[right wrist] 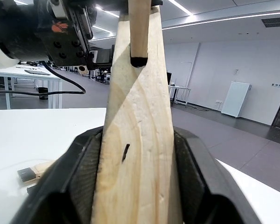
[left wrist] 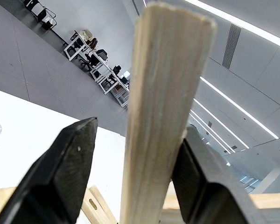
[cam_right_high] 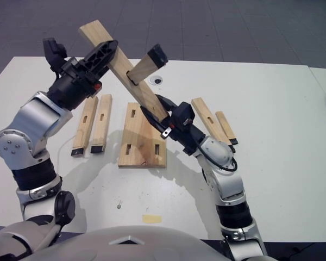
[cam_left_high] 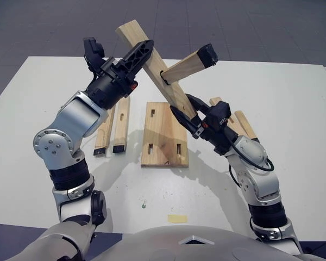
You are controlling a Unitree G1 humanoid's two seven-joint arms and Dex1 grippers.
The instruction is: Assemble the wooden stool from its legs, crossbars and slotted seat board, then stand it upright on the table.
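Observation:
A long wooden leg [cam_left_high: 152,60] hangs slanted in the air over the table. A shorter crossbar [cam_left_high: 187,66] with a black end sticks out of its slot, pointing up and to the right. My right gripper [cam_left_high: 186,113] is shut on the leg's lower end, both fingers pressed against the wood [right wrist: 137,140]. Near the upper end, my left gripper [cam_left_high: 144,51] straddles the leg; one finger [left wrist: 56,172] stands apart from the wood, so it is open. The slotted seat board [cam_left_high: 163,136] lies flat on the table below.
Two slotted wooden pieces [cam_left_high: 104,133] [cam_left_high: 121,125] lie left of the seat board, and two more [cam_left_high: 244,124] [cam_left_high: 217,101] lie right of it behind my right arm. A strip of yellow tape [cam_left_high: 177,218] sits near the front edge.

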